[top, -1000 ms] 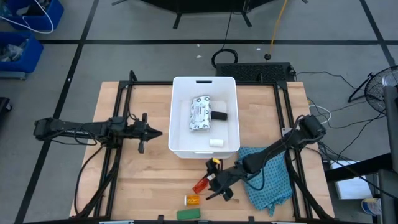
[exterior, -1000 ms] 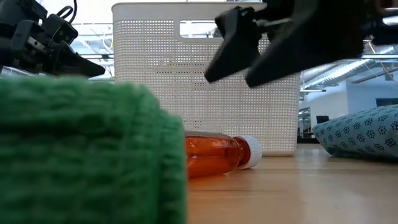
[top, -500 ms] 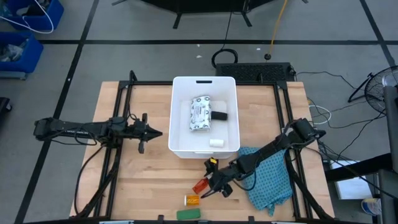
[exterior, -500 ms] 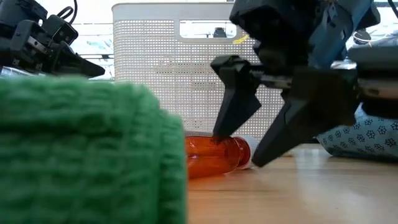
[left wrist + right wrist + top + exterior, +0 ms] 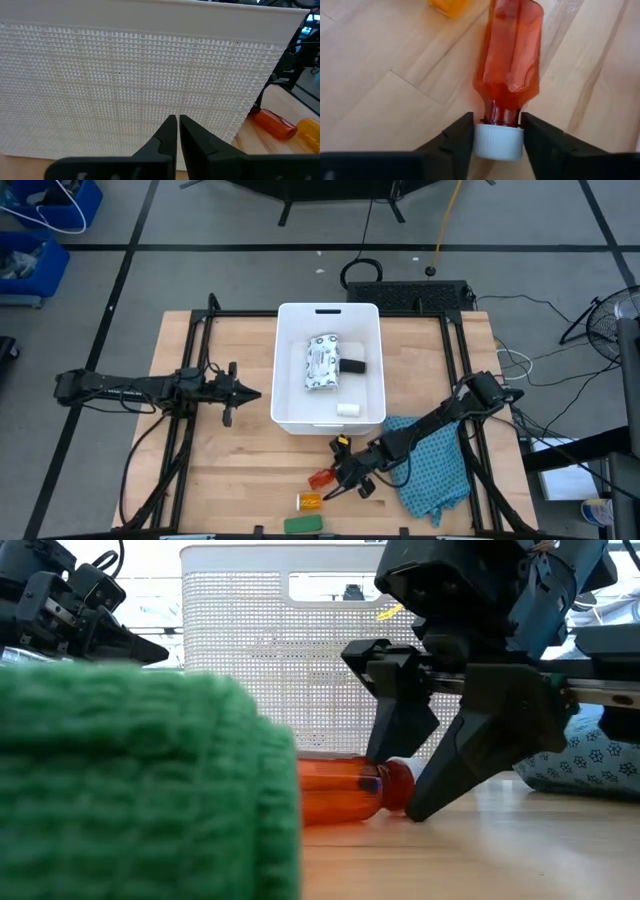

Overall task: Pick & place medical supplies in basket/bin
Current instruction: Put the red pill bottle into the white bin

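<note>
The red bottle lies on its side on the table before the white tub's near wall. My right gripper is down at its white-capped end. The orange vial and the green flat bar lie nearer the near edge. Inside the tub rest the white patterned packet, the black block and the white little bottle. My left gripper hovers shut, left of the tub. My right gripper has the red bottle's white cap pinched between its two fingers, one on each side. The fingers slant down from the table's right, along the bottle's length. The bottle lies flat on the table.
A teal patterned cloth lies right of the bottle, under my right arm. The tub's perforated wall stands just behind the bottle. Bare wood shows left of the tub and along the near-left of the table.
My right gripper has come down from above the red bottle to the table top, and its fingers have drawn in on both sides of the white cap. The bottle has stayed where it lay.
</note>
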